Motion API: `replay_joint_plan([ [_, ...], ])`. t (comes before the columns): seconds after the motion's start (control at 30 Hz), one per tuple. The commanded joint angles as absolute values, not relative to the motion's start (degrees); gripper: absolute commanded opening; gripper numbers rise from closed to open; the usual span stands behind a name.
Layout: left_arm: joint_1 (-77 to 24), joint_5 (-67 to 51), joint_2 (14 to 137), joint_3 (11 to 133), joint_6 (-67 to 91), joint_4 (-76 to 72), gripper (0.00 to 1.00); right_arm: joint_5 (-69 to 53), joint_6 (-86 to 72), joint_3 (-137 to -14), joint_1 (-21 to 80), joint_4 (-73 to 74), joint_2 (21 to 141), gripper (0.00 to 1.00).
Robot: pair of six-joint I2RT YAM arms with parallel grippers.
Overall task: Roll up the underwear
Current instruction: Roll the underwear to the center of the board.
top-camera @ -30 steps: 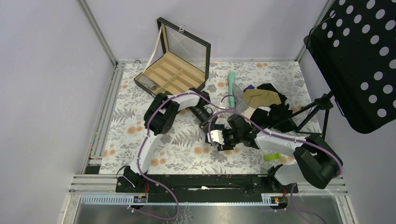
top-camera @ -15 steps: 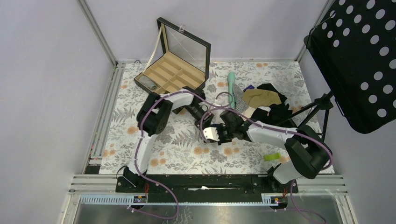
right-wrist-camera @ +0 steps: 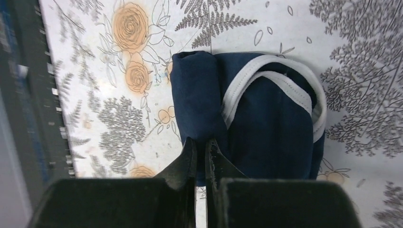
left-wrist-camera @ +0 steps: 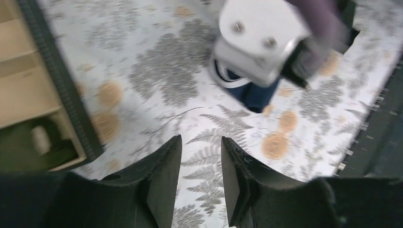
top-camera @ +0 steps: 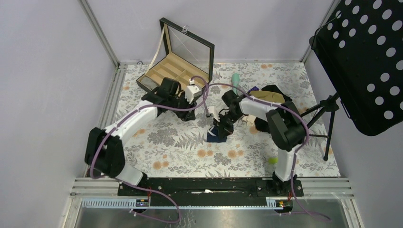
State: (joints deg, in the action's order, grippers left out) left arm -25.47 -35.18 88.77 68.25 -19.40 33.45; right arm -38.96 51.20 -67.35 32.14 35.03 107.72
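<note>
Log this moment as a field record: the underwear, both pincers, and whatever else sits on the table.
underwear: navy, white waistband, lying on the floral table, one side folded over
right pincer: shut, seemingly pinching the underwear's edge
left pincer: open, empty, above bare table, apart from the underwear
also there: open compartment box; clothes pile

Open compartmented box [top-camera: 177, 75] at far left of floral counter [top-camera: 180, 147]; tan garment [top-camera: 271, 96] and black garment [top-camera: 274, 88] heaped far right, mint tube [top-camera: 235, 77] just beside
</note>
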Motion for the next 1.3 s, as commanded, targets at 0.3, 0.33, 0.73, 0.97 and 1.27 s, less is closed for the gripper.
replay_joint_plan([
  [0.3,-38.1,-27.9,76.6,52.4,-41.1,13.2,0.49,-31.9,42.1,-79.9,26.6,50.4,129.9,0.0],
  [0.33,-39.9,-29.0,78.4,53.1,-43.1,14.4,0.49,-31.5,41.3,-79.9,26.6,50.0,130.1,0.0],
  [0.73,-46.9,-30.3,97.3,57.9,-45.5,9.5,0.48,-30.2,38.6,-79.7,26.6,48.3,130.1,0.0],
  [0.97,-49.4,-27.9,101.2,57.7,-45.2,6.8,0.37,-29.9,38.1,-79.9,26.6,48.1,130.4,0.0],
  [1.27,-49.6,-29.0,103.2,60.4,-45.5,14.3,0.0,-34.8,36.3,-83.7,25.6,52.8,124.3,0.45],
])
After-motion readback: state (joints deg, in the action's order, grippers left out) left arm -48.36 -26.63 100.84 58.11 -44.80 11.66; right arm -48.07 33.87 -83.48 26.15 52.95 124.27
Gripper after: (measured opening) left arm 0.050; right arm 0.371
